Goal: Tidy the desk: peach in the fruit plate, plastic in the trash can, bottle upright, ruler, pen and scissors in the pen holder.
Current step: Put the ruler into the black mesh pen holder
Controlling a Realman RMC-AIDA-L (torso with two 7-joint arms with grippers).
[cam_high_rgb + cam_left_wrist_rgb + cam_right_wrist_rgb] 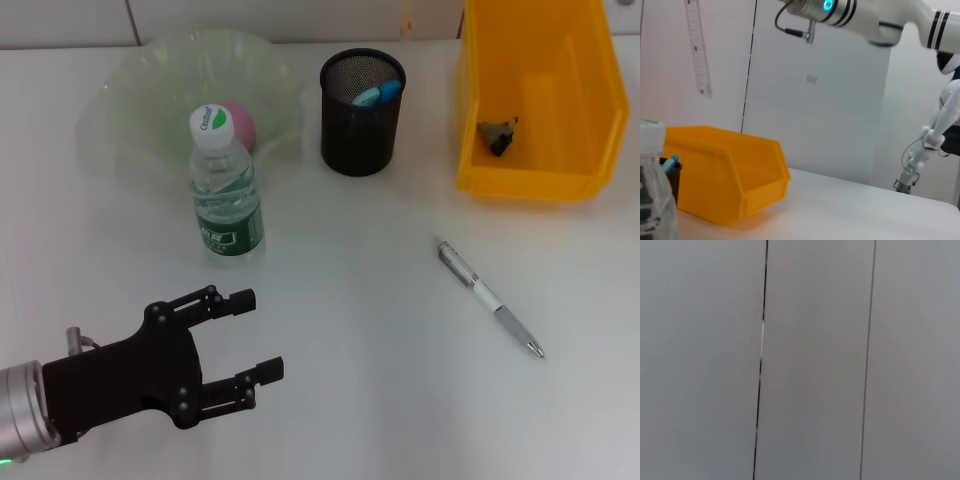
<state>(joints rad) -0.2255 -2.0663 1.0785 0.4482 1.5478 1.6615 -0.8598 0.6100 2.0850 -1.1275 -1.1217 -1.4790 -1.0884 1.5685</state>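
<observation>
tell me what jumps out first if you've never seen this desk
The yellow bin at the far right, with a dark scrap inside it. Then the upright water bottle in front of the green plate holding the peach, and the open left gripper near it. A pen lies alone on the right.

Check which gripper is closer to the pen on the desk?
Left. The left gripper hovers open, nearer the robot than the bottle, with bare desk between it and the pen. The right gripper is out of the head view, its arm raised.

Left pincer (pixel 258 335) agape, low, empty.
</observation>
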